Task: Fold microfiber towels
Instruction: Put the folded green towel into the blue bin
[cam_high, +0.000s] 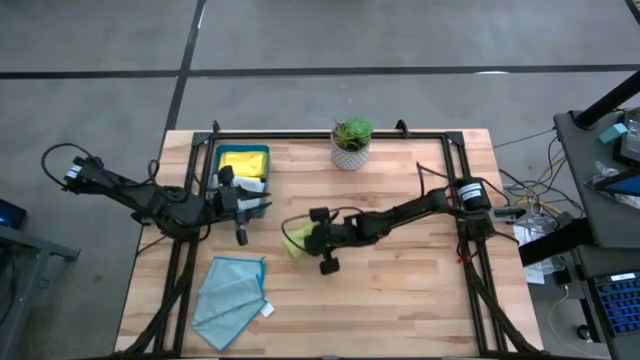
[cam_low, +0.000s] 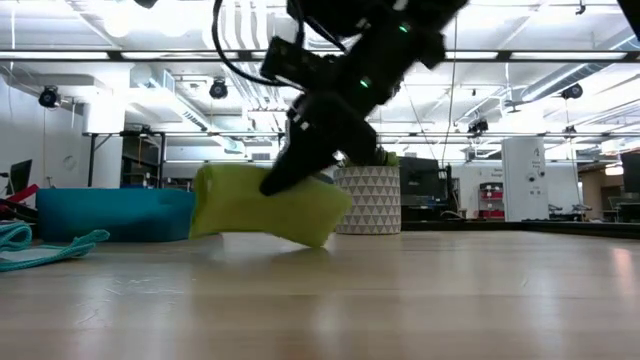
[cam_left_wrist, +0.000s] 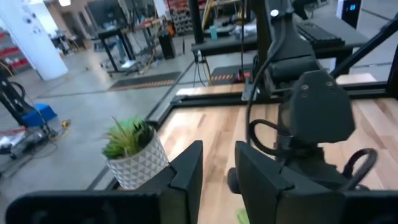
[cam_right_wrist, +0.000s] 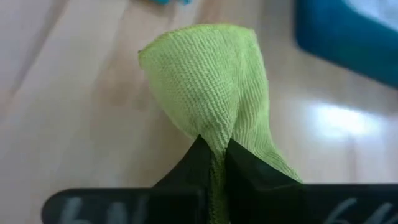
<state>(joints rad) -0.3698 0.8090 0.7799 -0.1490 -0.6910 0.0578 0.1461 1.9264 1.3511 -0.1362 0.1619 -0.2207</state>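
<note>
One yellow towel (cam_high: 243, 160) fills tray (cam_high: 218, 152).

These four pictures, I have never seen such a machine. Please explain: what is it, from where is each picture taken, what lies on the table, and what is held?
It is a robot with two dark jointed arms at a wooden table. Each arm ends in a two-finger tool.

One camera looks straight down from above. One sits at table height, looking across. One rides on each wrist, looking past that arm's fingers.

On the table lie a light teal cloth with a white tag, a dark teal plastic tray holding a yellow cloth and a small green plant in a white patterned pot.

The right tool is shut on a lime green microfiber cloth, pinching a fold near the table's middle. The cloth hangs below the tool, at the table top in the level view.

The left tool is near the tray, fingers slightly apart, holding nothing visible.
</note>
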